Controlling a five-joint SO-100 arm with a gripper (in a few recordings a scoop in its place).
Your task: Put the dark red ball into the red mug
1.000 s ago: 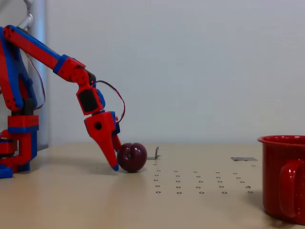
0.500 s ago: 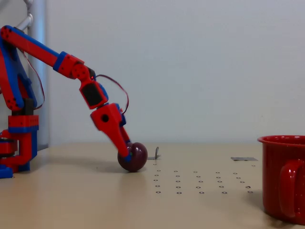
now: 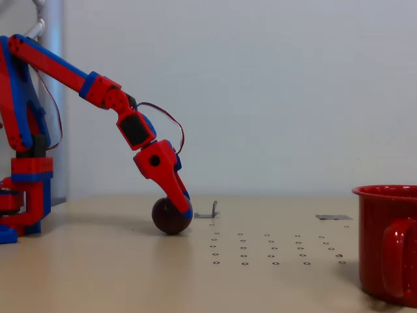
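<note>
The dark red ball (image 3: 165,220) rests on the tan table, left of centre in the fixed view. My red and blue gripper (image 3: 184,209) slants down from the upper left, and its near finger lies across the ball's upper right side, with the tip low on the ball. The other finger is mostly hidden behind; the jaws stand open, but I cannot make out how wide. The red mug (image 3: 376,242) stands at the right edge, upright, its handle toward the camera, well apart from the ball.
The arm's base (image 3: 26,195) stands at the left edge. A small metal bracket (image 3: 212,210) sits just right of the ball, and a grey patch (image 3: 333,217) lies farther right. Small marks (image 3: 273,251) dot the table between ball and mug.
The gripper swung right and over the ball, from its left side to across its top right. The ball rolled a little to the left.
</note>
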